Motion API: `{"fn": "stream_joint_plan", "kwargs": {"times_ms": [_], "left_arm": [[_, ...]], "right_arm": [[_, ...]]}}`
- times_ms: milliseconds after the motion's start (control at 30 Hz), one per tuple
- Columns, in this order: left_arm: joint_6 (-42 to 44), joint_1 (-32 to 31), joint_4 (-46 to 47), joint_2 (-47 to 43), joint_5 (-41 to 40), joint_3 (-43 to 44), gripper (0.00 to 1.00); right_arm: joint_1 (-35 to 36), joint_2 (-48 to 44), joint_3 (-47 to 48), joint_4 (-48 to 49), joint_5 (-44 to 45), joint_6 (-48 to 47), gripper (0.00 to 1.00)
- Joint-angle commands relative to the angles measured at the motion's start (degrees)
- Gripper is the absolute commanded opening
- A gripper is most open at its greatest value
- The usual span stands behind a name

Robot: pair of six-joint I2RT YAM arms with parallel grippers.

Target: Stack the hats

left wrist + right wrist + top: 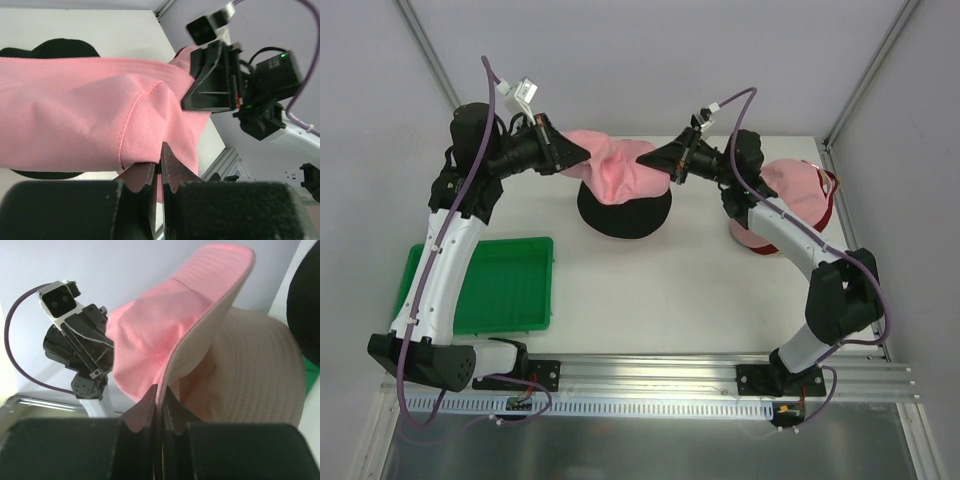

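Two pinches on show, left end effector [582, 152] and right end effector [655, 160] clenched on opposite brim edges of the pink hat [620, 175], stretched over the black hat [625, 218] mid-way across the bench [650, 290], so lower evenly, crown centred over crown, before letting go, while the green tray [480, 243] shows nothing inside.

A green tray [510, 285] lies flat on the left side of the white tabletop [650, 290], close to the front edge. A long silver rail [650, 372] runs along that front edge. Plain grey walls [650, 60] stand behind it and at both sides.
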Motion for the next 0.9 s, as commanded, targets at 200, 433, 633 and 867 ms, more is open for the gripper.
{"fn": "stream_joint_plan", "kwargs": {"times_ms": [200,433,633,867], "left_arm": [[-0.78,0.29,-6.88,-2.35,-6.73,0.61,0.0],[0.09,0.29,-10.14,-5.16,-9.98,0.7,0.0],[-0.08,0.29,-12.33,-4.64,-13.06,3.42,0.01],[-0.61,0.37,-12.87,0.02,-13.85,8.08,0.25]], "right_arm": [[-0.49,1.86,15.45,-18.4,-1.03,-20.38,0.07],[0.39,-0.5,20.27,-24.18,-2.44,-27.75,0.06],[0.48,1.68,26.87,-28.25,-1.82,-28.22,0.01],[3.38,8.53,35.21,-23.41,1.6,-16.26,0.01]]}}
